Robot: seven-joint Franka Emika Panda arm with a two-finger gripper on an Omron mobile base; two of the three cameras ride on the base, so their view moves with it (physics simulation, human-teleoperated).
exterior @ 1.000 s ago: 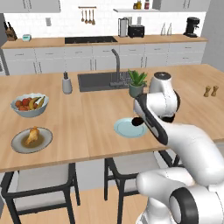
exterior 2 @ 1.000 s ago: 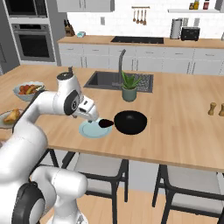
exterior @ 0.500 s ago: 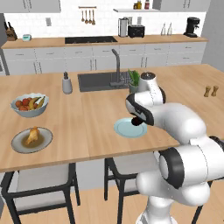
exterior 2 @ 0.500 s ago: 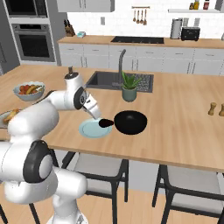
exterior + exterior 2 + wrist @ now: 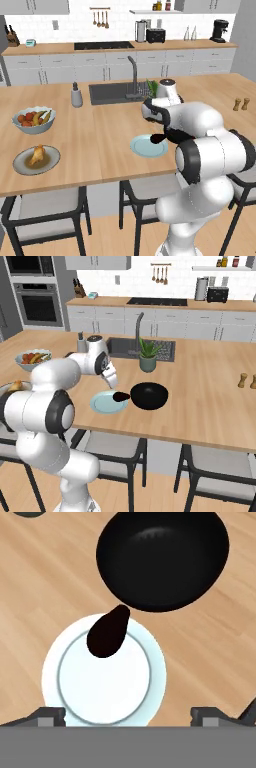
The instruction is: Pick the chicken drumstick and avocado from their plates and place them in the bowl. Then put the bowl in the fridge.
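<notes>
Avocado (image 5: pixel 108 632) ahead of open claw (image 5: pixel 128 714).

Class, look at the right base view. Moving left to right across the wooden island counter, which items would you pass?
Fruit bowl → pale blue plate → avocado → black bowl → two small shakers.

Fruit bowl (image 5: pixel 34 121), soap dispenser (image 5: pixel 76 95), potted plant (image 5: pixel 148 354)
</notes>
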